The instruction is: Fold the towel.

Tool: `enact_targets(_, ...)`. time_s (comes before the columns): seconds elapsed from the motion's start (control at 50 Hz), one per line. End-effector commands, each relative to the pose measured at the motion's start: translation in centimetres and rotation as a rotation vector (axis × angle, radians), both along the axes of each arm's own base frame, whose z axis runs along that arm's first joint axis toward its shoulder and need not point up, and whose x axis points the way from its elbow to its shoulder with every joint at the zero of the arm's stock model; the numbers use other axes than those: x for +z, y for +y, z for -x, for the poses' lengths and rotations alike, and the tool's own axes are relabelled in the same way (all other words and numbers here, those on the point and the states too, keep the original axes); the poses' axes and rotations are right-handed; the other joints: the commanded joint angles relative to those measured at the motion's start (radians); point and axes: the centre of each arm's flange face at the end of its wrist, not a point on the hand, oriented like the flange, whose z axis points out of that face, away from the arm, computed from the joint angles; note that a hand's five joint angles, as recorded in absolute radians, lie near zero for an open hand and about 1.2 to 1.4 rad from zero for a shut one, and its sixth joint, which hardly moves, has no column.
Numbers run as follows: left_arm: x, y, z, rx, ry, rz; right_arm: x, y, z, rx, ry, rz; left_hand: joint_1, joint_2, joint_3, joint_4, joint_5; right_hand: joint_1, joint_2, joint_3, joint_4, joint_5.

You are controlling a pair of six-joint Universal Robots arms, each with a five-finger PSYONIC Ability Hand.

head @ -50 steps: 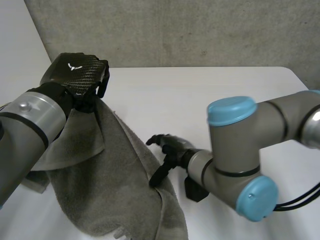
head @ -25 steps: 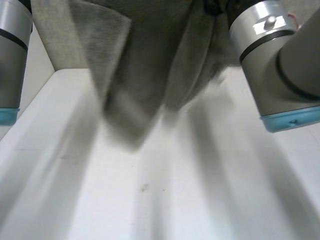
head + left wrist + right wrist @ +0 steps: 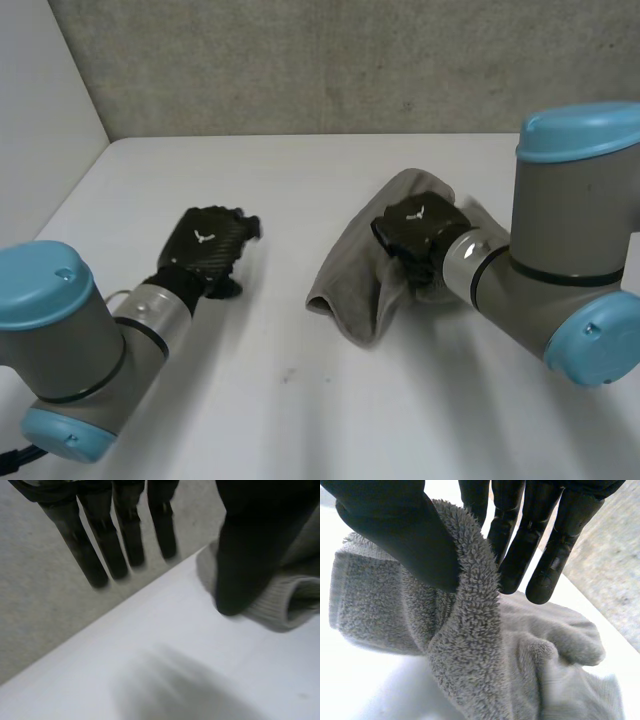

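- Towel (image 3: 355, 295): one ridge of it is pinched between the thumb and fingers (image 3: 520, 555) of the right hand (image 3: 415, 228). The rest lies bunched on the desk (image 3: 300, 180), about 3 o'clock from the desk's middle.
- The left hand (image 3: 205, 250) is moving above the desk at 9 o'clock, well apart from the towel, its fingers (image 3: 100, 550) straight and holding nothing.
- Half a second ago the towel hung high between both arms; now it is down and the left hand has let go.
- It looks crumpled rather than flat, so it probably needs spreading before any fold.

Grey terry towel (image 3: 350, 288): crumpled, loosely bunched heap, right of frame centre. One raised fold is pinched in my right hand (image 3: 415, 228).
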Motion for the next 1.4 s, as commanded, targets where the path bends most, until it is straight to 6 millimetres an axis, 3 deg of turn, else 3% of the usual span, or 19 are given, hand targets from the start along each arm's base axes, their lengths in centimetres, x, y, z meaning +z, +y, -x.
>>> enact_targets(0.02,0.8,1.3,1.6,-0.041,0.135,-0.062,4.0,-0.3,-0.5,-0.010,-0.098,0.097,-0.254,-0.301,-0.310,-0.299,-0.295,0.422,0.223,0.208,0.204,0.240)
enact_targets(0.16,1.2,2.7,3.5,-0.087,0.317,-0.177,7.1,-0.3,-0.1,-0.052,-0.151,0.168,-0.248,-0.295,-0.304,-0.293,-0.290,0.422,0.223,0.208,0.204,0.240)
enact_targets(0.42,-0.5,2.6,6.6,-0.124,0.375,-0.253,12.3,1.9,1.2,-0.070,-0.263,0.265,-0.239,-0.286,-0.295,-0.284,-0.281,0.422,0.223,0.208,0.204,0.240)
enact_targets(0.54,-0.9,2.2,8.3,-0.097,0.385,-0.228,13.5,2.6,1.6,-0.071,-0.290,0.282,-0.166,-0.213,-0.222,-0.211,-0.207,0.422,0.223,0.208,0.204,0.240)
enact_targets(0.58,-1.0,1.6,8.4,-0.059,0.391,-0.213,14.2,3.3,1.9,-0.068,-0.304,0.291,-0.066,-0.113,-0.122,-0.111,-0.108,0.422,0.223,0.208,0.204,0.240)
enact_targets(0.62,-1.4,0.5,8.6,0.002,0.402,-0.194,14.7,3.7,2.2,-0.068,-0.315,0.299,0.235,0.188,0.179,0.190,0.193,0.422,0.223,0.208,0.204,0.240)
enact_targets(0.64,-1.4,0.5,8.6,0.002,0.402,-0.194,14.7,3.7,2.2,-0.068,-0.315,0.299,0.236,0.190,0.181,0.192,0.195,0.422,0.223,0.208,0.204,0.240)
enact_targets(0.68,-2.2,0.1,8.8,0.017,0.402,-0.204,15.3,4.2,2.5,-0.070,-0.338,0.306,0.630,0.584,0.575,0.586,0.589,0.422,0.223,0.208,0.204,0.240)
enact_targets(0.76,-2.8,0.1,8.8,0.023,0.405,-0.222,15.4,4.0,2.8,-0.083,-0.339,0.306,0.919,0.872,0.863,0.874,0.877,0.422,0.223,0.208,0.204,0.240)
enact_targets(0.9,-2.0,-0.1,8.2,0.039,0.420,-0.218,14.5,3.8,2.9,-0.086,-0.324,0.285,0.920,0.873,0.864,0.875,0.878,0.422,0.223,0.208,0.204,0.240)
enact_targets(0.96,1.5,-1.7,6.1,0.088,0.453,-0.139,14.2,3.7,2.9,-0.083,-0.314,0.283,0.920,0.873,0.864,0.875,0.878,0.422,0.223,0.208,0.204,0.240)
enact_targets(1.02,2.9,-2.8,4.6,0.125,0.464,-0.103,13.6,3.5,2.7,-0.074,-0.297,0.268,0.920,0.873,0.864,0.875,0.878,0.422,0.223,0.208,0.204,0.240)
enact_targets(1.08,8.1,-4.1,1.0,0.187,0.461,0.056,11.9,2.9,2.4,-0.075,-0.249,0.225,0.920,0.873,0.864,0.875,0.878,0.422,0.223,0.208,0.204,0.240)
enact_targets(1.1,8.1,-4.1,1.0,0.187,0.461,0.057,11.9,2.9,2.4,-0.075,-0.248,0.225,0.920,0.873,0.864,0.875,0.878,0.422,0.223,0.208,0.204,0.240)
enact_targets(1.14,10.8,-4.1,-1.0,0.225,0.418,0.165,9.8,2.5,2.4,-0.076,-0.174,0.178,0.920,0.873,0.864,0.875,0.878,0.422,0.223,0.208,0.204,0.240)
enact_targets(1.2,11.8,-3.8,-1.7,0.238,0.388,0.212,8.0,2.7,2.6,-0.066,-0.093,0.126,0.920,0.873,0.864,0.875,0.878,0.422,0.223,0.208,0.204,0.240)
enact_targets(1.24,13.4,-2.4,-2.5,0.240,0.317,0.290,7.0,2.8,2.6,-0.057,-0.047,0.093,0.920,0.873,0.864,0.875,0.878,0.422,0.223,0.208,0.204,0.240)
enact_targets(1.36,12.8,-0.5,-2.8,0.190,0.156,0.307,2.9,4.2,3.2,0.000,0.164,-0.080,0.920,0.873,0.864,0.875,0.878,0.422,0.223,0.208,0.204,0.240)
enact_targets(1.4,10.4,0.5,-2.8,0.145,0.034,0.245,2.0,4.6,3.4,0.020,0.220,-0.113,0.920,0.873,0.864,0.875,0.878,0.422,0.223,0.208,0.204,0.240)
